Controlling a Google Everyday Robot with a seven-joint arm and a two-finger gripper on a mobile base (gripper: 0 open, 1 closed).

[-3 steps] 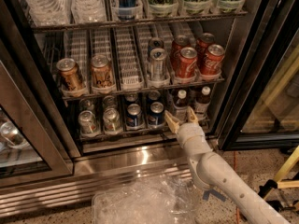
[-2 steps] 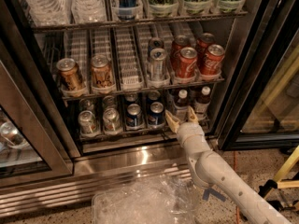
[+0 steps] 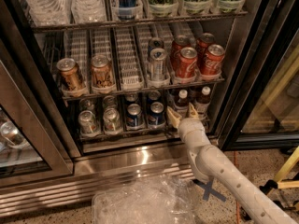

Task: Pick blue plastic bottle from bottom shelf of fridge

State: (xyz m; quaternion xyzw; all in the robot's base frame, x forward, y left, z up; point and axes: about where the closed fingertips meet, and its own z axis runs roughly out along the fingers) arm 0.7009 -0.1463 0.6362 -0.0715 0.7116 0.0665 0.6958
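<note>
Where the bottom shelf (image 3: 117,133) runs right of centre, the gripper (image 3: 183,115) gapes wide. Its fingers (image 3: 173,117) flank the blue plastic bottle (image 3: 182,98).

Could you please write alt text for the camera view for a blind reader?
The arm's end effector, fingers open, reaches onto the bottom shelf of the fridge in front of two white-capped bottles. Blue cans and silver cans stand to its left; red cola cans sit on the rack above.
</note>
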